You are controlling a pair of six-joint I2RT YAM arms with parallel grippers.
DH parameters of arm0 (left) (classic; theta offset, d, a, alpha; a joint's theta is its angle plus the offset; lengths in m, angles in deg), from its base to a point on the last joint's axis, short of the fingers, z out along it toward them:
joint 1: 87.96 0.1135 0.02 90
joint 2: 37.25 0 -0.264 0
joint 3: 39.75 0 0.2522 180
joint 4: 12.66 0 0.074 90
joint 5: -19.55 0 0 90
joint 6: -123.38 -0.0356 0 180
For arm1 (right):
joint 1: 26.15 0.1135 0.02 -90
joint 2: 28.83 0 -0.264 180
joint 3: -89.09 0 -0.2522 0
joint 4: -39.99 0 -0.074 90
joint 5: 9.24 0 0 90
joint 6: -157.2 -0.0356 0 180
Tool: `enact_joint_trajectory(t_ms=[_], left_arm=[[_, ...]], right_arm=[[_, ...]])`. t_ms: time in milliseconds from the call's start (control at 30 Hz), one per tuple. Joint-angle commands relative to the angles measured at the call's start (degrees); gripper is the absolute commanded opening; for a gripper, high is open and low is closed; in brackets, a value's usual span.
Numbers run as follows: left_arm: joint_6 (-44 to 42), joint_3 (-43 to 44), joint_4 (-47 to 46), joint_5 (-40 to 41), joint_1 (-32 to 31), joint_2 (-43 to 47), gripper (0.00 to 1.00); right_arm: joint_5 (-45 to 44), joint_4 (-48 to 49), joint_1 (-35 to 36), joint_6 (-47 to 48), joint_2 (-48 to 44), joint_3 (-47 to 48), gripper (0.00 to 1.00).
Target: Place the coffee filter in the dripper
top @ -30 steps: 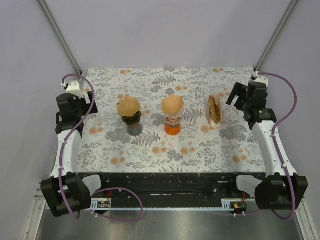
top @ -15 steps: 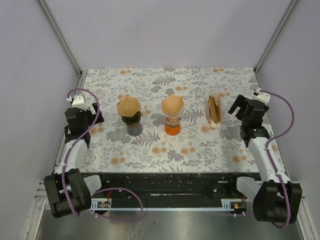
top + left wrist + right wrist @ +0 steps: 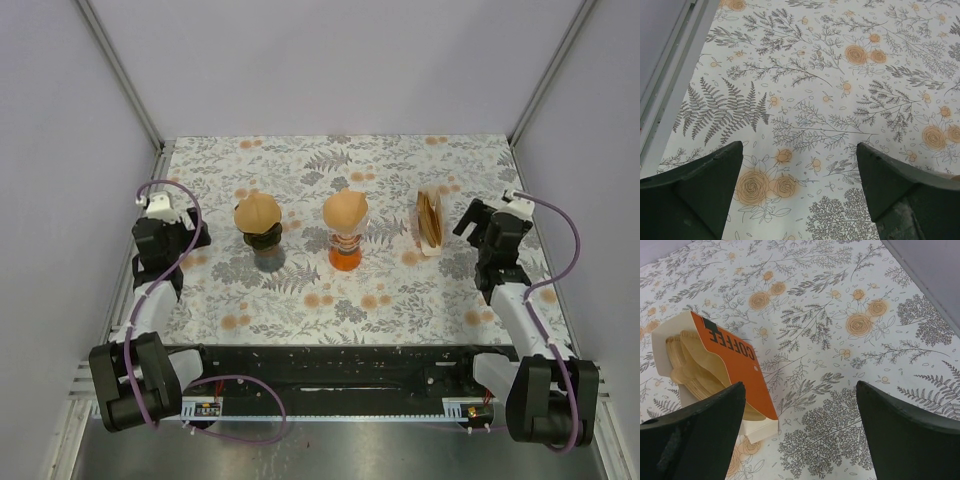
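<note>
Two drippers stand mid-table, a dark one (image 3: 264,246) and an orange one (image 3: 345,250). Each is topped by a brown coffee filter (image 3: 258,212) (image 3: 346,209). To their right an orange-and-white filter box (image 3: 430,222) holds more brown filters (image 3: 687,362); in the right wrist view the box (image 3: 735,360) reads "COFFEE". My right gripper (image 3: 800,390) is open and empty, just right of the box, also seen from above (image 3: 468,218). Left of the dark dripper, my left gripper (image 3: 800,150) hangs open over bare floral cloth, shown from the top (image 3: 192,230).
The floral tablecloth (image 3: 330,300) covers the table. Metal frame rails (image 3: 120,70) and grey walls close in both sides and the back. The table's left edge (image 3: 670,85) runs close beside the left gripper. The black base rail (image 3: 330,365) lies along the near edge.
Both arms have folded back toward the near edge, the left gripper shifting right and the right gripper sinking lower. Both grippers stayed open; drippers and box have not moved.
</note>
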State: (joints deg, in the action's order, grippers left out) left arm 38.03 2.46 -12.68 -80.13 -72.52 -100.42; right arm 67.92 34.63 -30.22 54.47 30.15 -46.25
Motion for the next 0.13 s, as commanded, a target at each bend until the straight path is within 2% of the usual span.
enact_joint_trajectory(t_ms=[0, 100], left_arm=[[0.10, -0.76, -4.41, -2.89, 0.29, 0.07, 0.99], [1.32, -1.29, -5.38, -2.72, 0.20, 0.77, 0.99]], right_arm=[[-1.04, 6.01, -0.05, 0.78, -1.15, -0.75, 1.00], [-1.31, 6.71, -0.05, 0.78, -1.15, -1.27, 0.99]])
